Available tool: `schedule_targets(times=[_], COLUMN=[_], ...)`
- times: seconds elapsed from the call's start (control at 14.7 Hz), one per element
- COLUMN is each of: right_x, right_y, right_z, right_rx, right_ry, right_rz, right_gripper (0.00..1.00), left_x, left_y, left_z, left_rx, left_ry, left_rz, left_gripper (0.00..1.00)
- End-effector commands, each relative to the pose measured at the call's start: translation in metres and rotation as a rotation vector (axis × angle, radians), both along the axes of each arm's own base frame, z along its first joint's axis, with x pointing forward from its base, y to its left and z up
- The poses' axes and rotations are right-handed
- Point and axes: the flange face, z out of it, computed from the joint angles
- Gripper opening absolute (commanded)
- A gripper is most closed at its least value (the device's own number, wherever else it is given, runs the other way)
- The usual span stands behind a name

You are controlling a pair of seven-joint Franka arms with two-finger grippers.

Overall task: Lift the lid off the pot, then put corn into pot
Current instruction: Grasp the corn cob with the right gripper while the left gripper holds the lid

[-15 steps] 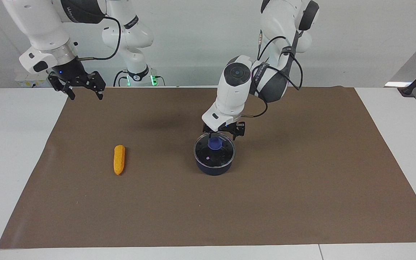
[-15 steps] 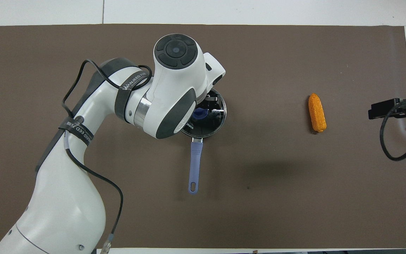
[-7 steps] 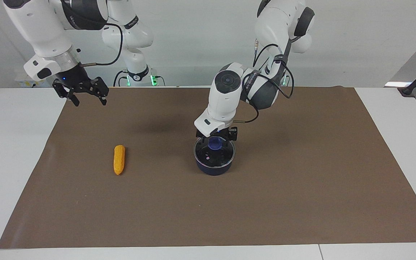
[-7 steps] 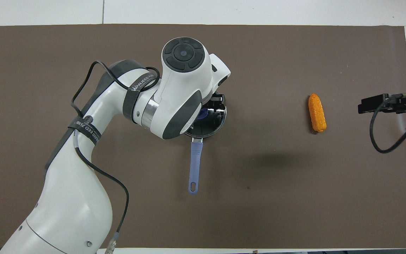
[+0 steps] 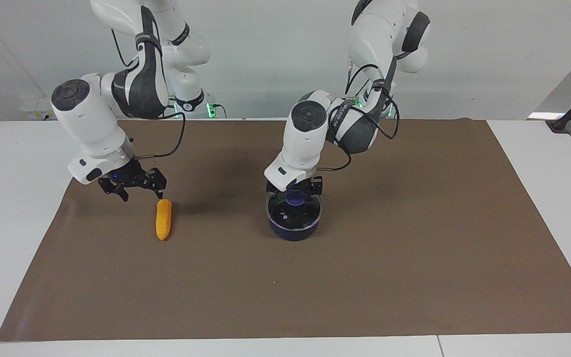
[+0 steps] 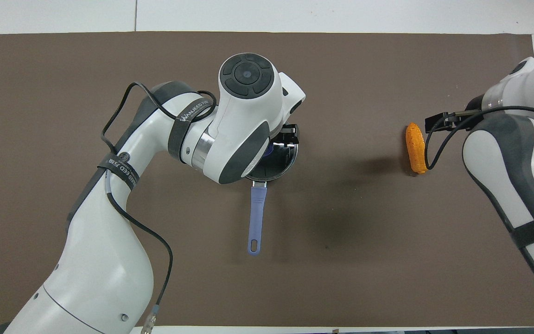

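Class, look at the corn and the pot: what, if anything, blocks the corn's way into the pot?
The lid sits on the pot, covering its opening, with the left hand at the lid's knob. The corn lies on the brown mat below the right hand; nothing stands between it and the pot.

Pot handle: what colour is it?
Blue-purple; the pot handle shows best in the overhead view.

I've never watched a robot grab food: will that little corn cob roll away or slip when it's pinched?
The corn lies flat on its side and looks rounded and tapered, so a nudge would probably roll it in a curve. Its bumpy surface likely helps grip. It looks stiff.
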Motion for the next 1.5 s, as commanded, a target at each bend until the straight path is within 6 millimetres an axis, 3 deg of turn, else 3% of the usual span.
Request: schedule_targets(times=[0.0,0.34,0.68,0.88,1.16,1.22,1.43], right_x=[-0.017,-0.022,-0.021,-0.02,-0.021,-0.021,-0.021], right_y=[0.0,-0.001,-0.001,0.0,0.0,0.0,0.0], right_z=[-0.035,-0.084,-0.117,-0.121,-0.128,-0.128,-0.13], right_rx=[0.001,-0.004,-0.009,-0.011,-0.011,-0.011,-0.011], right_ry=[-0.036,0.009,0.02,0.015,0.026,0.026,0.029], right_rz=[0.03,0.05,0.058,0.059,0.061,0.061,0.061], right_gripper=[1.0,1.0,1.0,0.94,0.75,0.75,0.74], left_x=[-0.003,-0.005,-0.006,-0.007,-0.006,-0.005,-0.003], left_y=[0.0,0.002,0.003,0.003,0.004,0.006,0.008], left_z=[-0.006,-0.008,-0.009,-0.009,-0.009,-0.009,-0.007], left_rx=[0.02,0.029,0.037,0.038,0.041,0.042,0.04], left_ry=[-0.012,-0.004,0.004,0.007,0.008,0.008,0.006], left_rz=[0.013,0.041,0.045,0.045,0.046,0.049,0.052], left_gripper=[1.0,1.0,0.87,0.7,0.4,0.34,0.26])
